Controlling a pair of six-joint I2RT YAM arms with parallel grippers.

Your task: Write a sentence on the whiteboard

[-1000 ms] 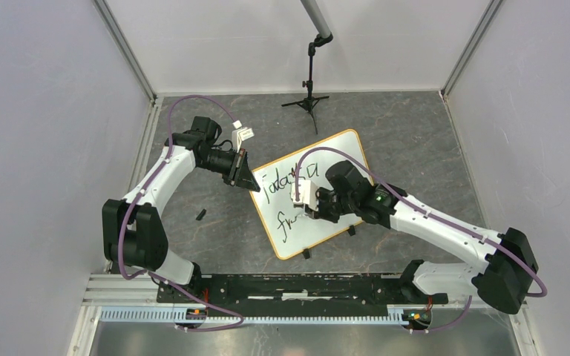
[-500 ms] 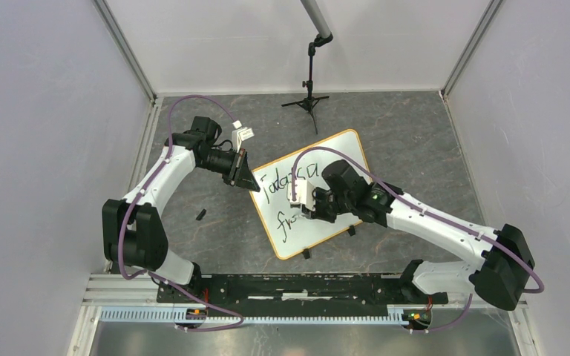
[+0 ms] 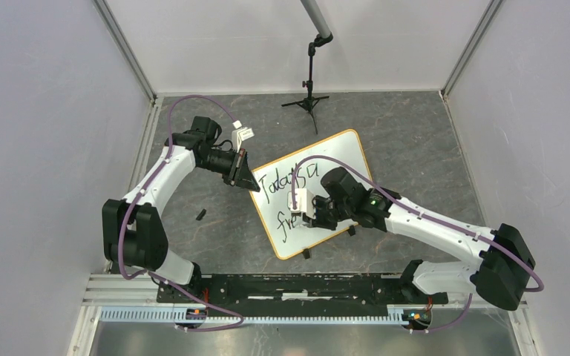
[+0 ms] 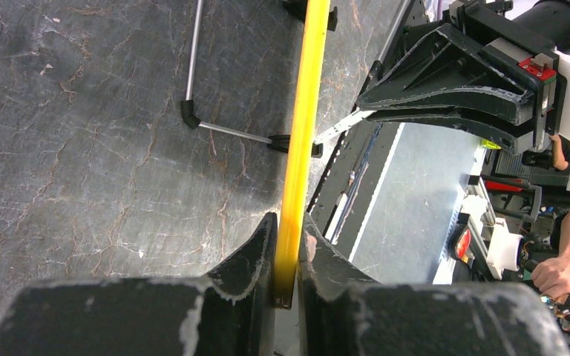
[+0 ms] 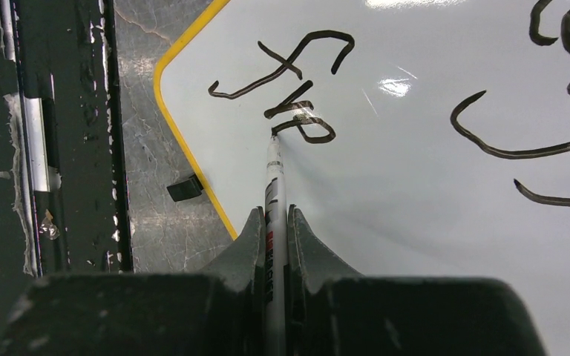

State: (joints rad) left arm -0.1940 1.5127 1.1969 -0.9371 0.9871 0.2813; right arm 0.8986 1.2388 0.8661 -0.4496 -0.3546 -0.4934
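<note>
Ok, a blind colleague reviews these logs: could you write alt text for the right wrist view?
The right gripper clamps a slim white marker pen, its tip on a flat white whiteboard with a yellow rim, at black handwritten letters reading roughly "fre". Dark marbled tabletop shows at left.

Left arm, elbow bent, reached forward and inward, the left fingers [image 4: 249,256] pinched tight on the whiteboard [image 4: 302,111] rim. Right arm stretched low toward the left, the right fingers [image 5: 246,248] clamped around a marker [image 5: 273,174].
</note>
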